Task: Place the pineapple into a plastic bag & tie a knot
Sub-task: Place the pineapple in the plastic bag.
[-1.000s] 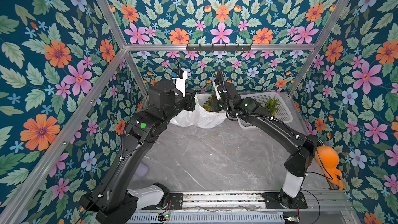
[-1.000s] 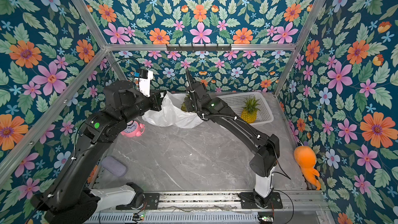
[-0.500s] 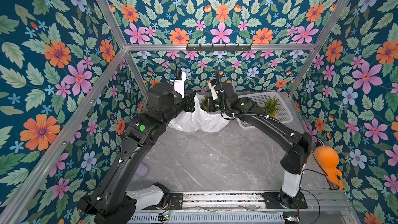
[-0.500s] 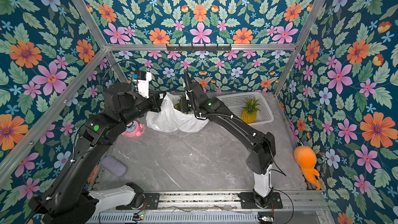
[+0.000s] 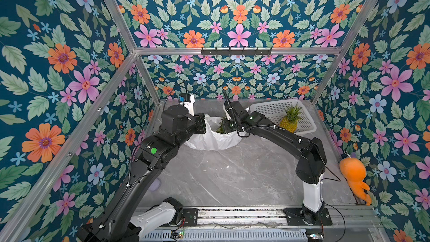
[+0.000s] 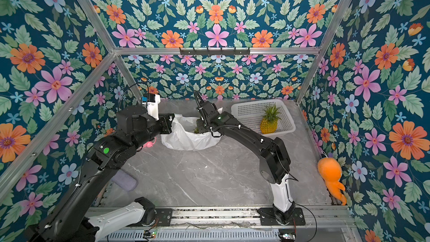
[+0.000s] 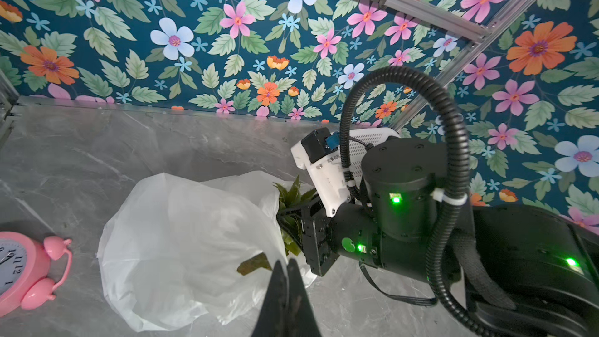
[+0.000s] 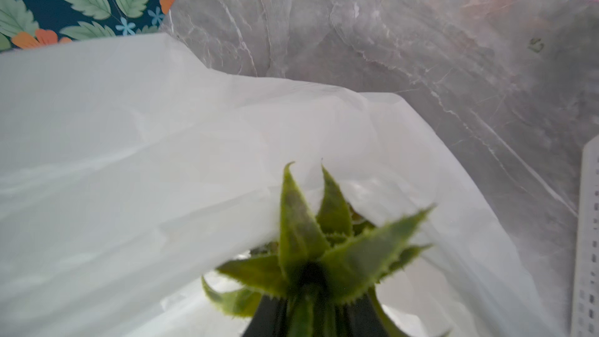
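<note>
The white crinkly plastic bag (image 5: 211,139) (image 6: 186,137) lies open-mouthed at the back of the marble table. My left gripper (image 7: 287,265) (image 5: 203,124) is shut on the bag's rim, which it holds lifted. My right gripper (image 8: 311,316) (image 5: 227,125) is shut on the green crown of the pineapple (image 8: 308,248) (image 7: 291,212), at the bag's mouth. Only the leaves show; the bag (image 7: 181,238) (image 8: 162,157) hides the fruit's body. No knot is visible.
A second pineapple (image 5: 289,121) (image 6: 270,121) stands in the white perforated basket (image 5: 263,110) at the back right. A pink alarm clock (image 7: 22,270) (image 6: 149,144) sits left of the bag. An orange plush toy (image 5: 353,175) leans on the right wall. A purple pad (image 6: 125,180) lies front left.
My right gripper has moved left and down with the pineapple's crown, deeper into the bag's mouth. The bag has spread and shifted a little toward the front. Both grips are unchanged.
</note>
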Robot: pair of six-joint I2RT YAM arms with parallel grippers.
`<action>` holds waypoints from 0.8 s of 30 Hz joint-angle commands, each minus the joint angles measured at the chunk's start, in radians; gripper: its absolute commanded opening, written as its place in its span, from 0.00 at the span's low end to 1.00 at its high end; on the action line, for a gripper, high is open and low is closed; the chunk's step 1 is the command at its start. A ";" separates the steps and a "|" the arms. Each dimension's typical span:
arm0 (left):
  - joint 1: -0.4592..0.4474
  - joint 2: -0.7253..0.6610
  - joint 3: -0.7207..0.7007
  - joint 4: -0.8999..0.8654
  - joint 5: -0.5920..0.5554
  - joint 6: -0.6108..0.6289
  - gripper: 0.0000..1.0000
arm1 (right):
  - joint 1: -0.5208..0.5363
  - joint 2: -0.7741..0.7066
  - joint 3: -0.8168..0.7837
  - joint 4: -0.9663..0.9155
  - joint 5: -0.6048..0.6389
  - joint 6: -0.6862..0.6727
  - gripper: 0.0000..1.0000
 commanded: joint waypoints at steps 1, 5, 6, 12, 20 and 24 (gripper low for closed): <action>0.004 -0.004 -0.017 -0.002 -0.044 -0.015 0.00 | 0.000 0.028 0.008 0.002 0.064 -0.009 0.00; 0.009 -0.004 -0.047 -0.016 -0.074 -0.015 0.00 | -0.001 0.051 0.011 -0.032 0.152 -0.038 0.18; 0.010 -0.005 -0.052 -0.015 -0.076 -0.015 0.00 | -0.001 0.049 0.018 -0.044 0.153 -0.040 0.27; 0.015 0.013 -0.047 -0.009 -0.054 0.006 0.00 | 0.000 -0.054 0.110 -0.093 -0.035 -0.006 0.61; 0.018 0.038 -0.030 -0.004 -0.036 0.026 0.00 | -0.006 -0.209 0.128 -0.118 -0.108 0.053 0.68; 0.018 0.035 -0.033 -0.007 -0.033 0.031 0.00 | -0.028 -0.401 0.029 -0.085 -0.030 0.055 0.74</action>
